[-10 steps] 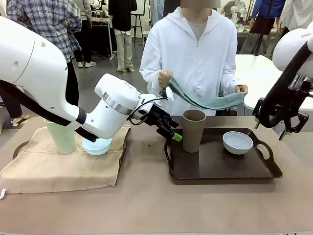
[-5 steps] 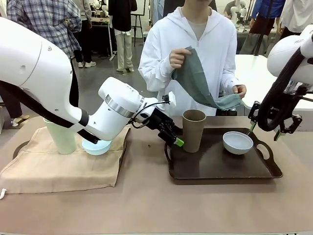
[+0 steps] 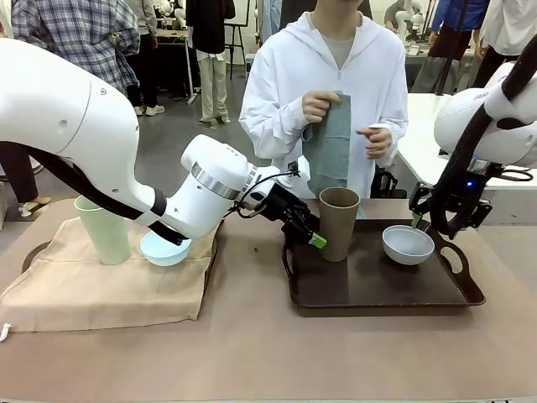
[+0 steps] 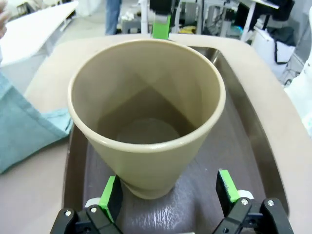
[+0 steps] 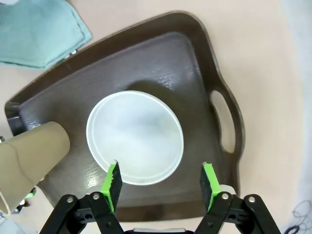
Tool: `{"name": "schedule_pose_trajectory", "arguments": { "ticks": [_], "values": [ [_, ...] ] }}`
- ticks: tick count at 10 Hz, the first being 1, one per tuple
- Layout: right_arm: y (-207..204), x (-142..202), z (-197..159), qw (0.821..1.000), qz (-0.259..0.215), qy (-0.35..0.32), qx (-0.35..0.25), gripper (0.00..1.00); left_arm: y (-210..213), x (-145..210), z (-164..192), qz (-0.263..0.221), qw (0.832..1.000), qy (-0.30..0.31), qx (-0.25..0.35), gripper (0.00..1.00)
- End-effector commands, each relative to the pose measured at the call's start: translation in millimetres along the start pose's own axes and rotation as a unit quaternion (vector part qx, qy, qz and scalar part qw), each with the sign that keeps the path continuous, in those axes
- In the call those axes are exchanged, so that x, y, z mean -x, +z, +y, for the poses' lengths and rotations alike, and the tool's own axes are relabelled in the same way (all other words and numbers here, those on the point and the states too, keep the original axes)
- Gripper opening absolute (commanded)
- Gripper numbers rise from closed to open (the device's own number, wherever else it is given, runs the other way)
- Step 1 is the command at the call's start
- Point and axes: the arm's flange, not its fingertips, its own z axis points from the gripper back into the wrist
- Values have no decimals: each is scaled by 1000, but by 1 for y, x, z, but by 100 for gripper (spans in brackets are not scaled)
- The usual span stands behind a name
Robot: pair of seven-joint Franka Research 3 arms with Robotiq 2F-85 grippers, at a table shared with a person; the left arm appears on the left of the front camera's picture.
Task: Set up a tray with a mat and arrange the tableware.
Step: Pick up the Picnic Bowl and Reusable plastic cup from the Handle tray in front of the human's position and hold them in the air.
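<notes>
**A:** Brown plastic, I think, is the tray (image 3: 377,290). How far along is the task?

**B:** I judge it is at an early stage. The tray lies on the right part of the table (image 3: 252,353), and it has a rough, grained floor and a cut-out handle at each end. On it stand the tan-brown cup (image 3: 338,222) at the left and the white bowl (image 3: 408,243) at the right, but no mat is under them. The mat (image 3: 329,143), a soft grey-green cloth, hangs folded from the person's hand (image 3: 317,107) at the far side.

**A:** And the other tableware?

**B:** The pale green cup (image 3: 102,231) and the light blue bowl (image 3: 165,249) stand just beside each other on a beige cloth (image 3: 101,290) at the left, well apart from the tray. They are already arranged.

**A:** What do the tools do?

**B:** The left tool (image 4: 168,191) is wide open around the base of the tan-brown cup. One pad is just beside the wall and the other is apart from it, so it grips nothing. The cup is tall, tapered, matte and empty. The right tool (image 5: 161,182) hangs over the near edge of the white bowl, its jaws spread and empty. The bowl is round, smooth and fairly deep.

**A:** So what is left?

**B:** Probably the mat must go into the tray, and then the tan-brown cup and the white bowl onto it.
</notes>
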Motion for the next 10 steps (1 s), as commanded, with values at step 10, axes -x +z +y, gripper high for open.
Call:
{"name": "schedule_pose_trajectory", "arguments": {
  "ticks": [10],
  "values": [
    [-42, -26, 1, 998, 23, 65, 11, 83, -36, 0, 5, -55, 995, -79, 13, 100]
  ]
}}
